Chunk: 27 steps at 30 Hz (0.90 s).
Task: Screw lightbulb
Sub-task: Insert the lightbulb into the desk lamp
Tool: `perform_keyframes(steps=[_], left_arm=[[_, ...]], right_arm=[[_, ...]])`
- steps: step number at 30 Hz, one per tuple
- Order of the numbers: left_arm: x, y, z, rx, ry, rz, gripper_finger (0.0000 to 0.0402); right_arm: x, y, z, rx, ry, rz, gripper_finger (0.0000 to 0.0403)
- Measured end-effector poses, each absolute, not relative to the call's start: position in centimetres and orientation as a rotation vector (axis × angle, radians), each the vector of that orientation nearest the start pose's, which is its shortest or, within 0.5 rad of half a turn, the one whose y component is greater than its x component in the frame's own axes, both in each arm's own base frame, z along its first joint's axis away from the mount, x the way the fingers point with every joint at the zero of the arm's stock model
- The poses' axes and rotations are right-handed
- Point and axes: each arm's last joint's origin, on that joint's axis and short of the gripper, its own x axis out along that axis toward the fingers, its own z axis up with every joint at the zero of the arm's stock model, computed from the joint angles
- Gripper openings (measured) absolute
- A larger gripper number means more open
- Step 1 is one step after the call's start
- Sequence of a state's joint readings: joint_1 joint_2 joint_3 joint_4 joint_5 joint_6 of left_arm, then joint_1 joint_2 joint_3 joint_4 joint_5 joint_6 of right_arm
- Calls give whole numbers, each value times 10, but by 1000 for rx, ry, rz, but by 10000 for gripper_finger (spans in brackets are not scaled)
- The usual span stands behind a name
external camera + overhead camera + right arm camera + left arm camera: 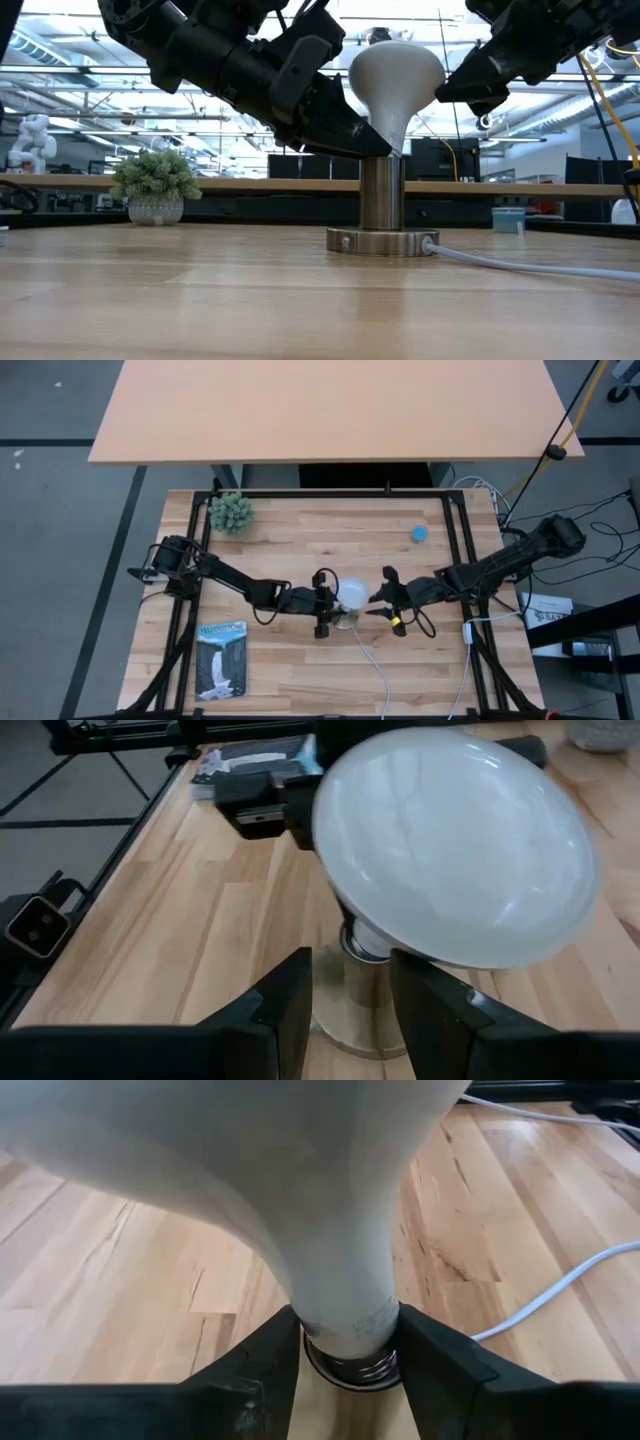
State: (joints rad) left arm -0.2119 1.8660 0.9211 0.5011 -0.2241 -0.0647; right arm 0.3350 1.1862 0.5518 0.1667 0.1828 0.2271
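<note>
While the lightbulb (300, 1200) stands upright, the left pincer (350, 1365) clasps its narrow neck

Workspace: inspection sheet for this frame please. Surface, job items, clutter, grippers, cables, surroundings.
Surface: wooden table, bare planks in front.
Job's things: lightbulb upright, base in the socket.
Clutter: potted plant and small blue object at the far edge, booklet at the near left.
Grippers: left gripper fingers against the bulb's neck; right gripper beside the dome, grip unclear.
Cables: white cord runs from the socket; more cables off the right edge.
Surroundings: second table behind; no people seen.
</note>
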Motion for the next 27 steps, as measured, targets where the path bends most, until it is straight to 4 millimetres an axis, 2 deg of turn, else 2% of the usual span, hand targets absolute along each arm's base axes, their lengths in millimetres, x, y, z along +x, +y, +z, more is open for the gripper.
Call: perform_keyframes(steps=[7,14,20,27], left_arm=[[369,-73,151,32,433,26,153],[368,-73,151,33,438,26,153],[368,-73,151,32,439,27,153],[368,-73,151,31,440,27,153]], right_arm=[[228,81,214,73,403,144,130],[222,78,201,161,556,77,130],[225,66,191,61,597,-104,130],[235,43,175,-93,684,-171,130]])
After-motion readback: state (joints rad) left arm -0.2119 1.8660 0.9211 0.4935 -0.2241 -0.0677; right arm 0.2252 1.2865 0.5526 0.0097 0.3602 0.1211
